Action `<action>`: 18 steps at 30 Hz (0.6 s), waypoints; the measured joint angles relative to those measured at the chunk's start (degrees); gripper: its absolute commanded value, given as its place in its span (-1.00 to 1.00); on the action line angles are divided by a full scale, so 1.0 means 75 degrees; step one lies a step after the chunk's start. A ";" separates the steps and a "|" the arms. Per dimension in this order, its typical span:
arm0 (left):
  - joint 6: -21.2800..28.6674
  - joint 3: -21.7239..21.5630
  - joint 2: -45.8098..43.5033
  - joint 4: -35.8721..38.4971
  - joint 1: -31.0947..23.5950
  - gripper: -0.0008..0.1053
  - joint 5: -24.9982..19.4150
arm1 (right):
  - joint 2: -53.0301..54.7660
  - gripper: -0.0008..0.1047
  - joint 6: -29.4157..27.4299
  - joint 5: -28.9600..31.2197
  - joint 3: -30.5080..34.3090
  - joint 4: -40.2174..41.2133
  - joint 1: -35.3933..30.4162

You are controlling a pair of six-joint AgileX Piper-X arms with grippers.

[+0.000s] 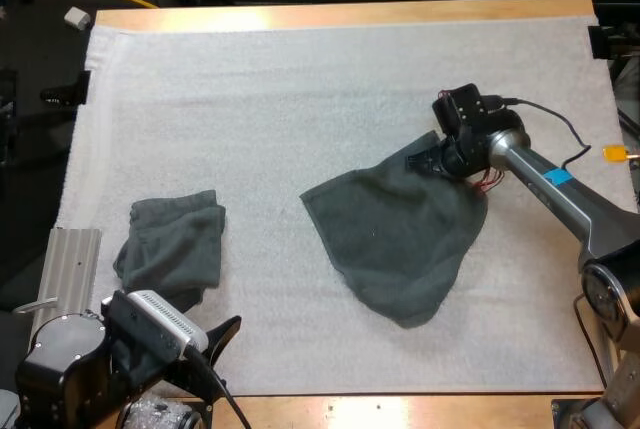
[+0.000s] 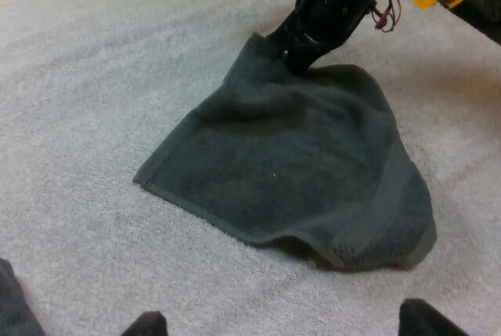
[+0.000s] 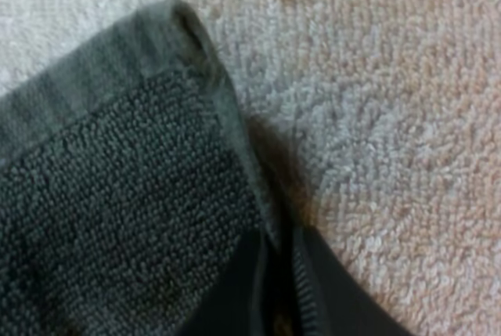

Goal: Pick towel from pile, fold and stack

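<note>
A dark grey-green towel [image 1: 400,234] lies mostly flat in the middle of the white mat [image 1: 250,99]. My right gripper [image 1: 425,159] is at its far right corner. In the right wrist view the two black fingers [image 3: 235,293] press together on the towel's hem [image 3: 227,117]. From the left wrist view the same towel [image 2: 297,164] shows, with the right gripper [image 2: 301,46] at its far corner, which is raised a little. A second towel [image 1: 172,241], crumpled, lies at the mat's left front. My left gripper [image 1: 215,354] hovers beside it, open, its fingertips [image 2: 145,324] wide apart.
A ribbed metal plate [image 1: 75,269] lies at the mat's left edge beside the crumpled towel. The wooden table edge [image 1: 350,15] runs along the far side. Bare mat stretches across the far half and between the two towels.
</note>
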State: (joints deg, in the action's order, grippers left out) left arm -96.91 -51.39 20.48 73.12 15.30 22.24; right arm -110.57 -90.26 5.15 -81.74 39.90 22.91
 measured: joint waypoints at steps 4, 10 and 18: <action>0.0007 0.0000 0.0000 -0.0087 0.0000 0.12 0.0000 | 0.0042 -0.98 -0.0076 0.0016 0.0000 0.0055 0.0000; 0.0188 0.0000 0.0226 -0.0363 0.0003 0.12 0.0000 | 0.0482 -0.98 -0.0404 0.0470 0.0000 0.0321 0.0000; 0.0405 0.0019 0.1429 -0.0813 0.0145 0.11 0.0000 | 0.0802 -0.98 -0.0711 0.0734 0.0000 0.0925 0.0000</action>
State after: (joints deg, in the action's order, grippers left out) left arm -93.87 -51.24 31.20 67.02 16.39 22.24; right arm -104.56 -95.59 10.66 -81.74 46.84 22.91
